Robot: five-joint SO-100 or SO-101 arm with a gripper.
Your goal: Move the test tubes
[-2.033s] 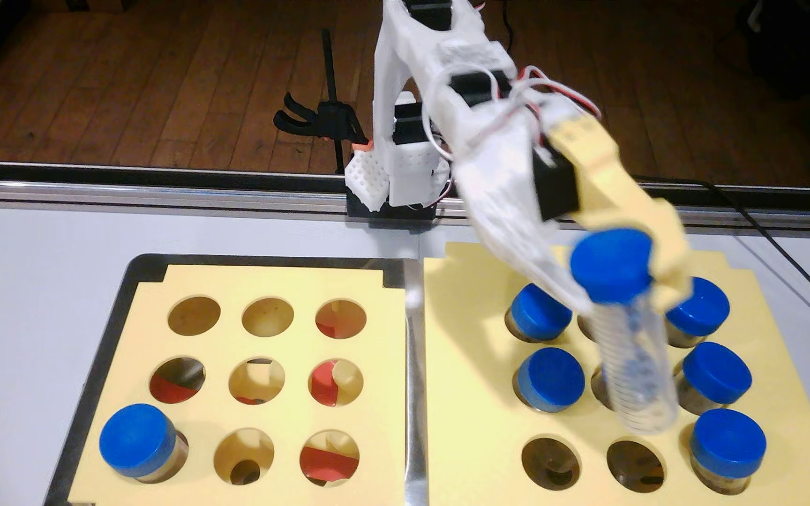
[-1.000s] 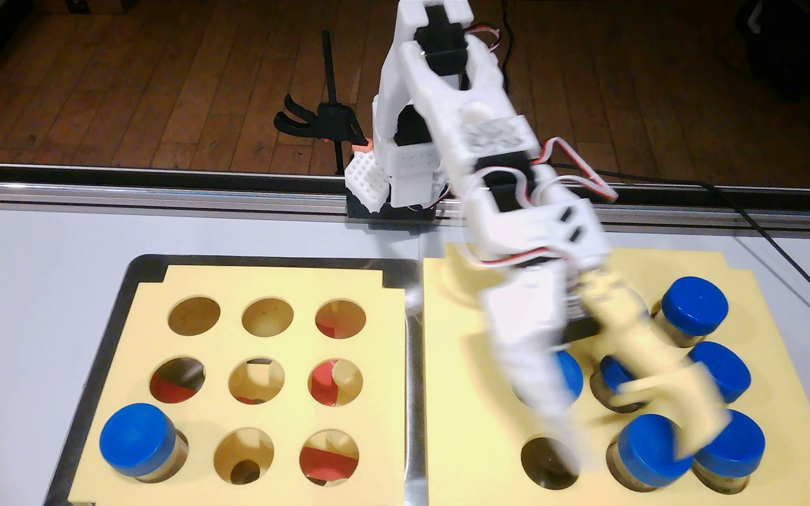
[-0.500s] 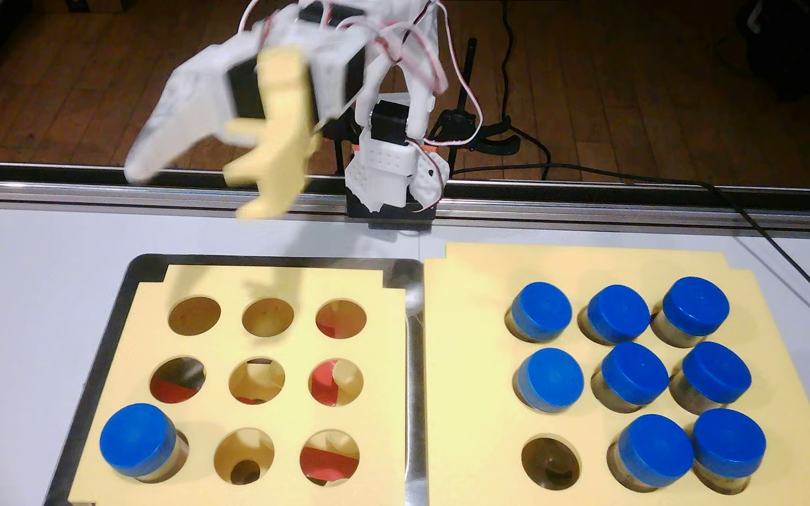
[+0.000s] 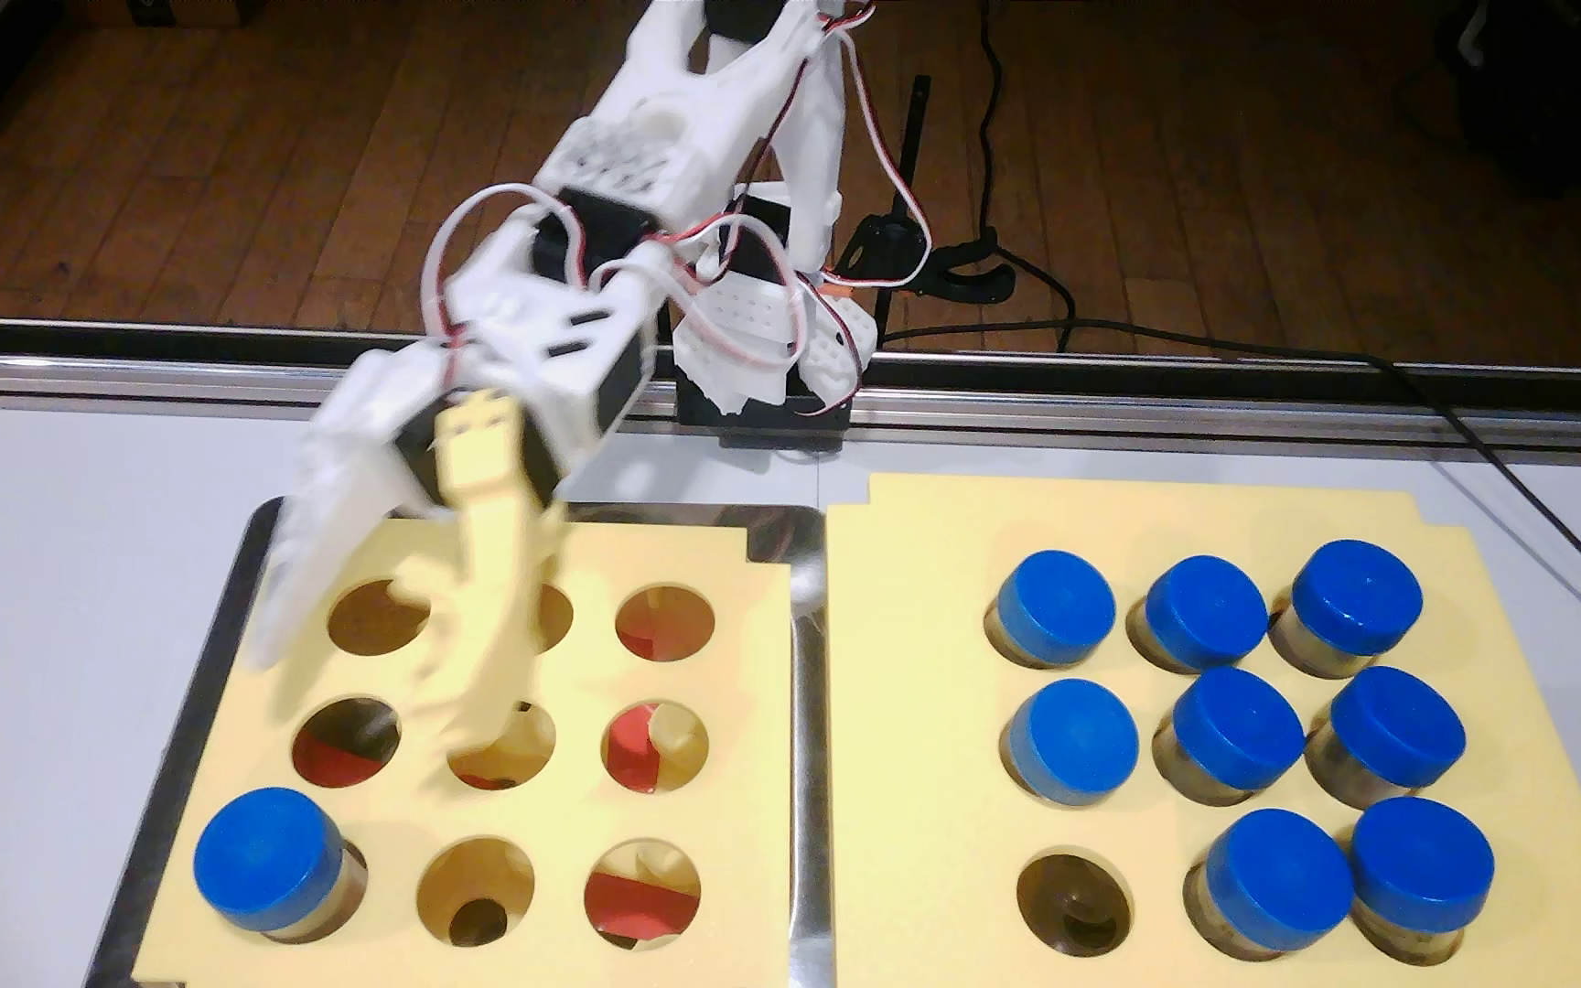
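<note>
Fixed view. The gripper [image 4: 368, 708] hangs over the left rack [image 4: 749, 684], above its upper-left and middle-left holes, with its fingers spread apart and nothing between them. The white finger [image 4: 311, 579] stands at the left and the yellow finger [image 4: 492, 646] at the right; both are blurred, so their exact tips are only roughly placed.

One tube [image 4: 269, 860] sits upright in the near-left hole of the left rack; its other eight holes stand open. The left rack rests in a metal tray [image 4: 806, 722].

The right rack [image 4: 910, 722], just beside the tray, holds eight capped tubes [image 4: 1238, 727]: three in the far row, three in the middle row, two in the near row. Its near-left hole [image 4: 1074, 902] is open.
</note>
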